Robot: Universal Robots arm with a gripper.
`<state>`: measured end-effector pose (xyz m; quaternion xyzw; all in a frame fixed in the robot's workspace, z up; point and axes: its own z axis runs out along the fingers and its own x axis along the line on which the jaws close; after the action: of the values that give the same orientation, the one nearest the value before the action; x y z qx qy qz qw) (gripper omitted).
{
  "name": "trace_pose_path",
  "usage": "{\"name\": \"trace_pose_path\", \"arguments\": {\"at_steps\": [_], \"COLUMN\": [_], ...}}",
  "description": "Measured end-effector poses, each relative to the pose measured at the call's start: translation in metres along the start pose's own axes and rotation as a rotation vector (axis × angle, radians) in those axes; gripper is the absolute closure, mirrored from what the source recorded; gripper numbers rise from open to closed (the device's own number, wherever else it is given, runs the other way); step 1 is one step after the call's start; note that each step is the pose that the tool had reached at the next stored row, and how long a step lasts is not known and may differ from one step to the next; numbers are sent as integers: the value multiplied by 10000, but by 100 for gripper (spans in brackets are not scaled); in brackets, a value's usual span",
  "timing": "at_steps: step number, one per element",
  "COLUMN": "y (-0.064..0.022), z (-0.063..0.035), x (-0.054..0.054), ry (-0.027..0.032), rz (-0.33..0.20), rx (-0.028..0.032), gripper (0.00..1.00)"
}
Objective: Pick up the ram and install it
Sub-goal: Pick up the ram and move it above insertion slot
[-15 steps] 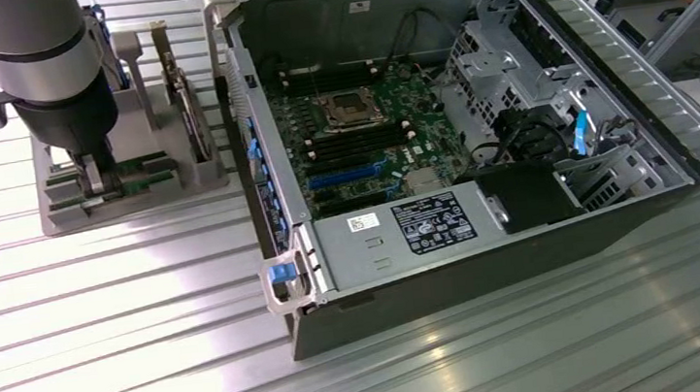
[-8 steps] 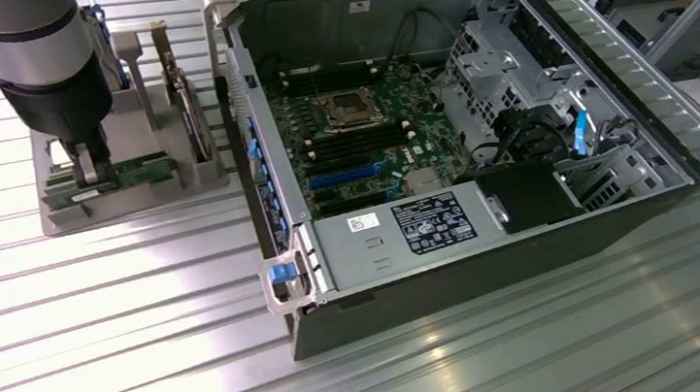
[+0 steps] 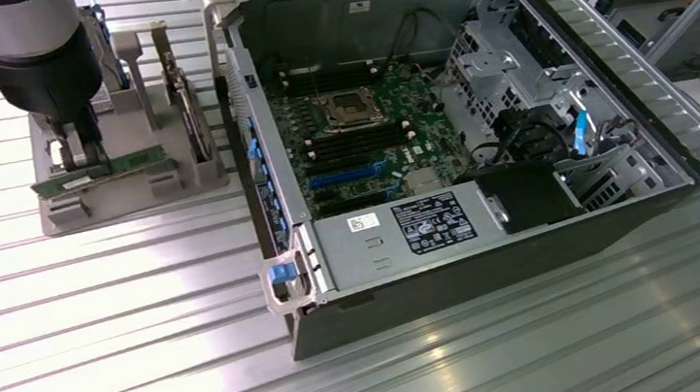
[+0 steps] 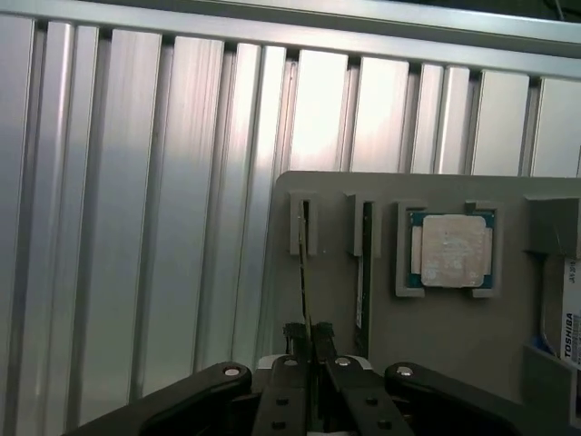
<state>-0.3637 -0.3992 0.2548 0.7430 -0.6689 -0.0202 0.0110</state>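
One broad ribbed metal bench carries everything. Biggest on it is the open computer case, lying on its side to the exterior view's right with its green motherboard exposed. Close beside it, to the exterior view's left, sits the grey parts holder, and the arm is planted right over it!

The tool is down at the holder with its fingers drawn in to a narrow gap, pinching the ram flat between them. The stick stands on edge, so the wrist view shows it as a thin green-dark line. Its long axis runs straight away from the fingers, and its far end is clear of the holder's slot. By the look of it, it is gripped and already lifted out.

Just beside it stands the look-alike stick, parallel and untouched. The square silver processor chip comes next along the holder.
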Motion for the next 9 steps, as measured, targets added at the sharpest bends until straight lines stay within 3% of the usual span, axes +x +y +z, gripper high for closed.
{"name": "trace_pose_path", "arguments": {"at_steps": [9], "y": [18], "z": [-425], "x": [-7], "ry": [0], "rz": [0], "rx": [-1], "gripper": [86]}}
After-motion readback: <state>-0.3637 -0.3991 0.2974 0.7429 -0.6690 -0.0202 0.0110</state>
